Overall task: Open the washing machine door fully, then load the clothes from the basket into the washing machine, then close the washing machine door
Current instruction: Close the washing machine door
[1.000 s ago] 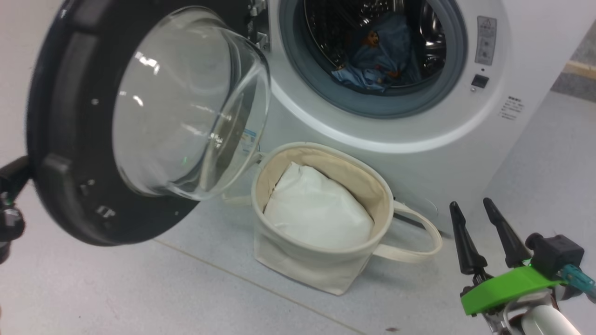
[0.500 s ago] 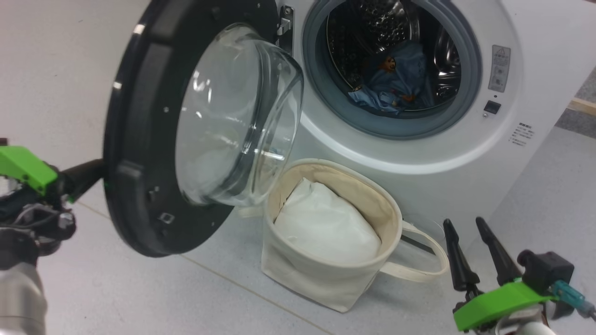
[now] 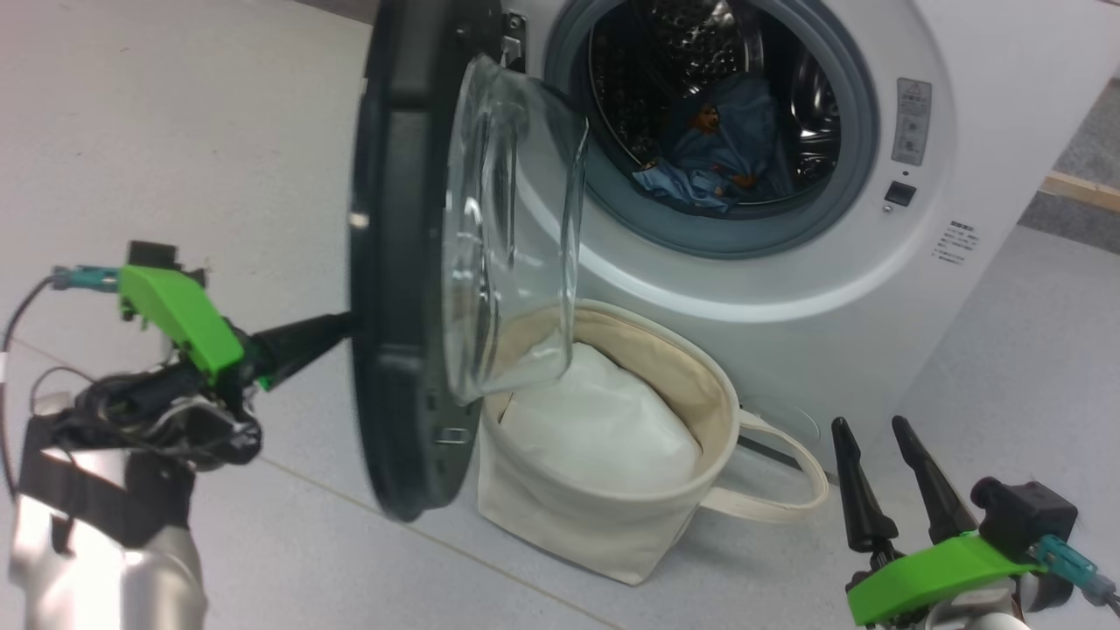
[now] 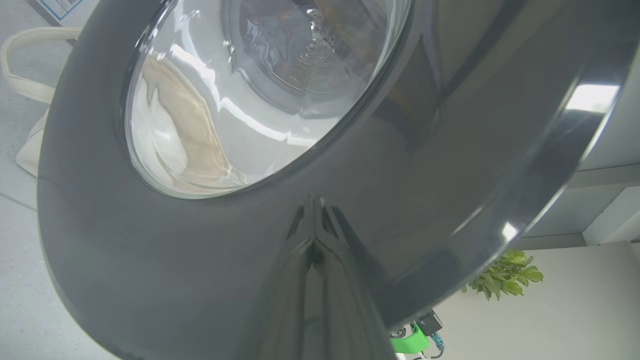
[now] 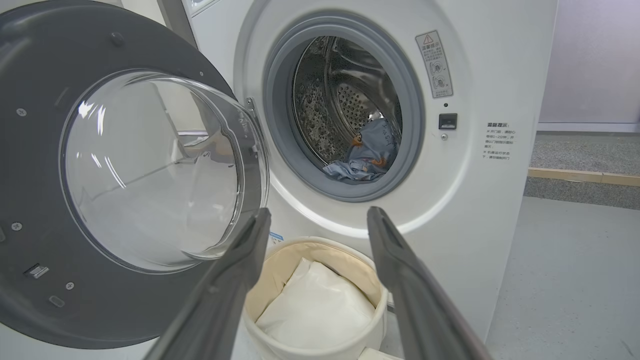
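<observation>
The washing machine door point(image 3: 398, 262) stands half-swung, edge-on to the head view, its glass bowl point(image 3: 512, 236) over the basket point(image 3: 604, 534). My left gripper point(image 3: 343, 326) is shut, with its tips pressed on the door's glossy outer face point(image 4: 450, 150); the left wrist view shows both fingers point(image 4: 314, 235) together. The blue bear-print clothes point(image 3: 713, 144) lie inside the washing machine point(image 3: 787, 289) drum, also in the right wrist view point(image 5: 365, 155). My right gripper point(image 3: 871, 426) hovers open and empty at the basket's right, fingers spread point(image 5: 320, 211).
The basket holds only a white padding cloth point(image 3: 604, 420); its strap handle point(image 3: 787, 490) loops toward my right gripper. A wooden strip point(image 3: 1081, 191) edges the floor to the right of the machine. A green plant point(image 4: 505, 275) stands behind the door.
The door has swung from facing the camera to edge-on, toward the machine. My left gripper has come in from the left, behind it. The head camera shifted; the right gripper stayed open.
</observation>
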